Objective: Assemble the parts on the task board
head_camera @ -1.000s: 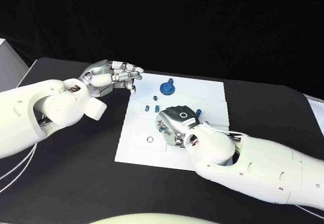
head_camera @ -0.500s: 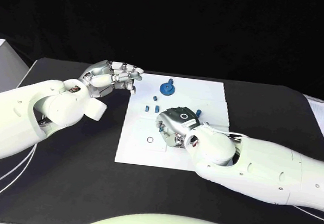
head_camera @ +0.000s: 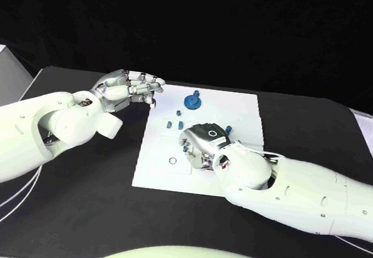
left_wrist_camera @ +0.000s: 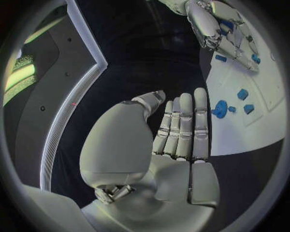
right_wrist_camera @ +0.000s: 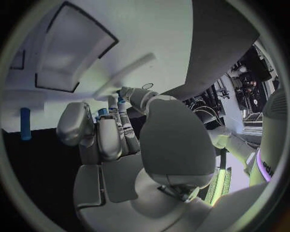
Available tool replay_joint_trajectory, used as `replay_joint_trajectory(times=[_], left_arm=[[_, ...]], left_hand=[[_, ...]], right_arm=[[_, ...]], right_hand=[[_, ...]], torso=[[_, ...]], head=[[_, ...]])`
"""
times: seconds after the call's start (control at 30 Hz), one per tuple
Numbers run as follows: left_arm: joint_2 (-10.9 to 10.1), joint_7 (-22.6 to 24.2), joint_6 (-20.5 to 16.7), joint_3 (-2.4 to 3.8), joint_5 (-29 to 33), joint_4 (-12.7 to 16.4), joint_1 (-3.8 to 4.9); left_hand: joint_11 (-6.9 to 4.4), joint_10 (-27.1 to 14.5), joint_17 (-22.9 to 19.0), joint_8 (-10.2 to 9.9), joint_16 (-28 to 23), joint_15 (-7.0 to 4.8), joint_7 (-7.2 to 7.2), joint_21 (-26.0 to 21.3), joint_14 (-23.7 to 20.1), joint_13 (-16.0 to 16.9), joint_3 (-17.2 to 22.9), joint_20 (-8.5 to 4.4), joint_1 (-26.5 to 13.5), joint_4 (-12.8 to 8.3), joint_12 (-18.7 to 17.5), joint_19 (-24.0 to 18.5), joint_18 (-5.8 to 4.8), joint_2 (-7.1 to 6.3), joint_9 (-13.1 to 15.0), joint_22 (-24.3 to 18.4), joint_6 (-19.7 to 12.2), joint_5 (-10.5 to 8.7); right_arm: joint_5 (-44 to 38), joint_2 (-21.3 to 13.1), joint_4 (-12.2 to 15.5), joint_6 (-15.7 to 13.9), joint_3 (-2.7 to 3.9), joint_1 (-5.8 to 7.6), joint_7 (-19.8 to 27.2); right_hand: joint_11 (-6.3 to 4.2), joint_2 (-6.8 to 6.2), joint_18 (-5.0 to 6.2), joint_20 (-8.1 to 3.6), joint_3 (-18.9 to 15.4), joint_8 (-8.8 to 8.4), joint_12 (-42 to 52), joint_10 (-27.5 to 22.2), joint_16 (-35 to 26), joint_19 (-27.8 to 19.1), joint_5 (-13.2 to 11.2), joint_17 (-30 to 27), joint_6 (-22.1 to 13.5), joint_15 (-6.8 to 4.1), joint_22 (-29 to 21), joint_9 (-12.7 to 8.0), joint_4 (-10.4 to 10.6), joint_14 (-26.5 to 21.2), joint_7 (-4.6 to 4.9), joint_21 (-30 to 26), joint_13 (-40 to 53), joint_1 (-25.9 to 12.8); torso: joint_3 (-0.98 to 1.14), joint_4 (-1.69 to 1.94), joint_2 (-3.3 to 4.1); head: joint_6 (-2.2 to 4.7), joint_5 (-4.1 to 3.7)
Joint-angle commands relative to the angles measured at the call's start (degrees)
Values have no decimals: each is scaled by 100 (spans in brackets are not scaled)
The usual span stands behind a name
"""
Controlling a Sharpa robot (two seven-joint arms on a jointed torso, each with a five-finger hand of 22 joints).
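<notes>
Right hand (head_camera: 205, 145) at board (head_camera: 159, 170) centre, fingers curled down, grasp unclear. Left hand (head_camera: 129, 86) at 10 o'clock off board, fingers together, empty. Blue parts (head_camera: 193, 100) at 12.

We see flat white task board plate (head_camera: 243, 110) on matte black table (head_camera: 80, 192); small blue plastic parts (head_camera: 193, 99); silver many-fingered hands (head_camera: 129, 86).

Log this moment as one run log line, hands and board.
left hand: open, beside task board edge | right hand: over board middle, fingers curled, hold unclear | blue parts: on board far end
</notes>
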Motion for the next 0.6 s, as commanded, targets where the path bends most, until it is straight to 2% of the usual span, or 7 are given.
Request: replay_joint_trajectory(times=[0.03, 0.17, 0.3, 0.37, 0.4, 0.47, 0.6], left_arm=[[6, 19, 79, 4, 14, 8, -2], [8, 17, 81, 3, 14, 5, -2], [14, 17, 86, 3, 13, -1, -2], [15, 19, 87, 3, 12, -4, -2], [15, 20, 87, 3, 12, -6, -2], [17, 22, 89, 3, 12, -11, -2], [19, 24, 91, 3, 13, -21, -2]], left_hand=[[13, -39, -5, -22, -23, 18, 2, -20, 25, -5, -21, -6, 24, -2, 16, 47, 34, -6, -5, -5, -15, 26], [13, -39, -5, -22, -23, 18, 2, -20, 25, -5, -21, -6, 24, -2, 16, 47, 34, -6, -5, -5, -15, 26], [13, -39, -5, -22, -23, 18, 2, -20, 25, -5, -21, -6, 24, -2, 16, 47, 34, -6, -5, -5, -15, 26], [13, -39, -5, -22, -23, 18, 2, -20, 25, -5, -21, -6, 24, -2, 16, 47, 34, -6, -5, -5, -15, 26], [13, -39, -5, -22, -23, 18, 2, -20, 25, -5, -21, -6, 24, -2, 16, 47, 34, -6, -5, -5, -15, 26], [13, -39, -5, -22, -23, 18, 2, -20, 25, -5, -21, -6, 24, -2, 16, 47, 34, -6, -5, -5, -15, 26], [13, -39, -5, -22, -23, 18, 2, -20, 25, -5, -21, -6, 24, -2, 16, 47, 34, -6, -5, -5, -15, 26]], right_arm=[[12, -9, 13, -88, -2, -3, 68], [3, -33, 33, -253, -2, -3, 51], [84, -116, 76, -403, -1, -2, 44], [318, -192, 103, -432, 3, 16, 69], [420, -232, 117, -441, 8, 34, 88], [567, -313, 158, -448, 25, 73, 129], [840, -494, 265, -516, 63, 171, 218]], right_hand=[[-13, -21, 53, 3, -39, -34, 17, 32, -26, -12, 21, -5, -10, 27, -3, -6, 8, 63, 0, -26, 5, -4], [-13, -33, 56, 1, -57, -49, 11, 29, -44, -11, 30, -36, -28, 24, -15, -16, 4, 56, -7, -45, 2, 2], [-1, -62, 59, 1, -188, -117, -20, -81, -59, -1, 25, -68, -107, 33, -47, -66, 6, 52, -28, -95, -9, 12], [20, -43, 70, 15, -440, -160, -14, -238, -47, -10, -126, -81, -119, 50, -111, -118, 0, 63, -92, -203, -7, 102], [32, -21, 83, 23, -536, -186, -16, -307, -72, -32, -158, -134, -137, 60, -163, -144, -3, 51, -88, -296, -8, 161], [54, 16, 102, 41, -737, -239, -10, -422, -121, -70, -159, -230, -172, 72, -241, -198, -14, 20, -20, -441, -5, 280], [46, 57, 106, 45, -1072, -310, 89, -435, -102, -67, -134, -247, -218, 75, -257, -273, 55, 7, -75, -478, 3, 382]], torso=[[3, 1, 0], [7, -4, 0], [1, -3, -6], [0, -3, -8], [-1, -6, -11], [1, -9, -15], [-1, 3, -19]], head=[[1, -5], [20, -15], [50, -35], [64, -34], [71, -35], [85, -38], [131, -68]])
